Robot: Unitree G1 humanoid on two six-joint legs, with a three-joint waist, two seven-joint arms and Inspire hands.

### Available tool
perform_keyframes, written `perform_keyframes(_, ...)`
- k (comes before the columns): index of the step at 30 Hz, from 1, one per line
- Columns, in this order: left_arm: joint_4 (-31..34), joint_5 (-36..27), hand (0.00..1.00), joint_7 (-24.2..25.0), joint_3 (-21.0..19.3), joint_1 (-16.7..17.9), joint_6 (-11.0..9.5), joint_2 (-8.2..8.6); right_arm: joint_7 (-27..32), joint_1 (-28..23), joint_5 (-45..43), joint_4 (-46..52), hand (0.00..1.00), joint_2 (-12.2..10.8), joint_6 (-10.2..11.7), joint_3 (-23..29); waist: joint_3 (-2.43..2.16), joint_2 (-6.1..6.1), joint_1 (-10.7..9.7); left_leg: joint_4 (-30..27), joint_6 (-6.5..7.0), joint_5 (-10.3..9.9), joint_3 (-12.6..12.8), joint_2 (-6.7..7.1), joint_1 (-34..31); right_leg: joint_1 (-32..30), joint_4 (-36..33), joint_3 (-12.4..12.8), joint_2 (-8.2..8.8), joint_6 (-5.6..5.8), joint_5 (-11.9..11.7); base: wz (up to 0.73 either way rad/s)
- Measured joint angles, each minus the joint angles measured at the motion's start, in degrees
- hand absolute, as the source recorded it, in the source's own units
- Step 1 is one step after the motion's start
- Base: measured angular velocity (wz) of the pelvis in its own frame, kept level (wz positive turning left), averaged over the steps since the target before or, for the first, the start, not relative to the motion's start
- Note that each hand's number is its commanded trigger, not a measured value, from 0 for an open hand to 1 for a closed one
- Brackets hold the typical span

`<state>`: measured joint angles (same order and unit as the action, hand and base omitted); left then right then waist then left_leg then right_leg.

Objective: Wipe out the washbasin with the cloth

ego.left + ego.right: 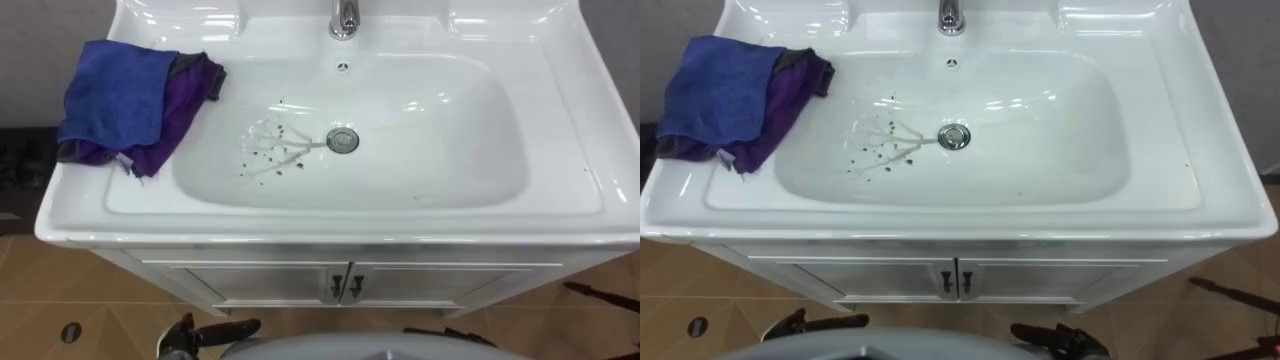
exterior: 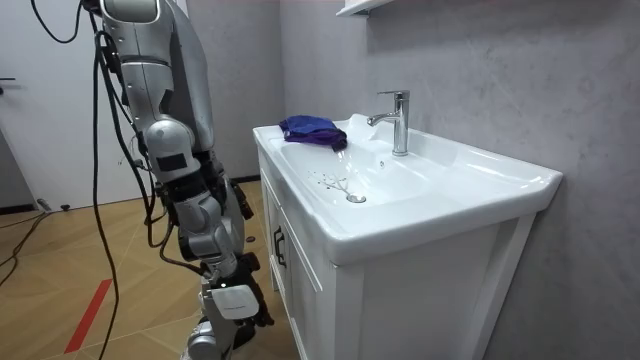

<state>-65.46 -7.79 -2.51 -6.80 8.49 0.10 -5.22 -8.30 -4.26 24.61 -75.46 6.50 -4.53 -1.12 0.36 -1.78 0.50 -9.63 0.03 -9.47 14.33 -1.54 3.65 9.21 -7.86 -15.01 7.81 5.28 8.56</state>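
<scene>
Left robot hand (image 1: 205,332) and right robot hand (image 1: 1060,342) hang low by the cabinet doors (image 1: 345,285); can't tell how open either is. Blue-purple cloth (image 1: 120,100) bunched on basin (image 1: 560,190) rim, ahead of left robot hand. Dark specks (image 1: 270,160) in the bowl, ahead between both hands.

White basin (image 1: 1220,215) holds dark specks (image 1: 880,150) just left of the drain (image 1: 954,136); a blue-and-purple cloth (image 1: 725,95) lies on its left rim.
</scene>
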Motion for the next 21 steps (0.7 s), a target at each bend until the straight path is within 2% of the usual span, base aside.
perform_keyframes(15,0.13,1.26,0.0,-1.29,-0.45,-0.02,0.08,0.0,0.27,0.25,0.07,-0.17,0.0,-0.06,-0.18,0.17,-0.01,0.01,-0.09,-0.01,0.0,0.0,-0.14,0.04,-0.02,0.04,0.04,0.05,0.01,0.01,0.0,0.0)
perform_keyframes(17,0.11,1.17,0.0,-1.32,-0.5,-0.02,0.12,0.01,-0.06,0.25,0.04,-0.22,0.0,-0.03,-0.2,0.45,-0.12,0.19,-0.15,-0.06,0.0,-0.01,-0.14,0.04,0.1,0.03,0.04,-0.1,0.03,0.01,0.0,0.0)
perform_keyframes(21,-0.2,0.43,0.0,-1.69,-0.89,-0.17,0.75,0.11,-0.1,0.29,-0.01,-0.22,0.0,-0.02,-0.38,0.81,-0.06,0.21,-0.17,-0.05,0.0,0.0,0.05,0.03,0.15,-0.07,0.06,-0.05,0.04,0.01,0.0,-0.01)
